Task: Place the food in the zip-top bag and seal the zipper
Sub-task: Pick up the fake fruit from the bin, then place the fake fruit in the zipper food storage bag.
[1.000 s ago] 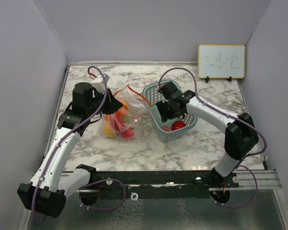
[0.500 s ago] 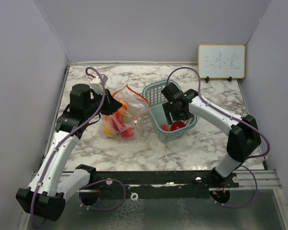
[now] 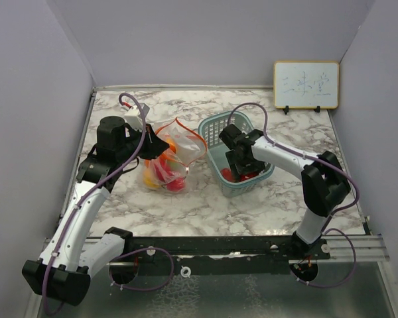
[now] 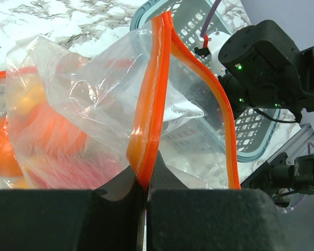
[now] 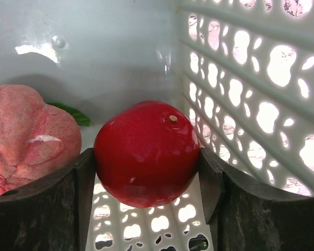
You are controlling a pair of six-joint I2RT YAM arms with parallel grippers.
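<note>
Pickup is the step in hand: my right jaws, down in the basket right of the bag, are clamped on a red fruit. My left jaws pinch the zipper, holding the mouth open. Next, I judge, lift clear of the basket wall and carry left over that mouth.

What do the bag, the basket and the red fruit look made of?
Bag: thin, soft, clear plastic film, glossy. It crinkles, and the fruit shows through it.
Basket: rigid moulded plastic with a slight sheen and regular holes in its walls.
Red fruit: probably hard plastic, glossy, with sharp highlights and even colour.
</note>
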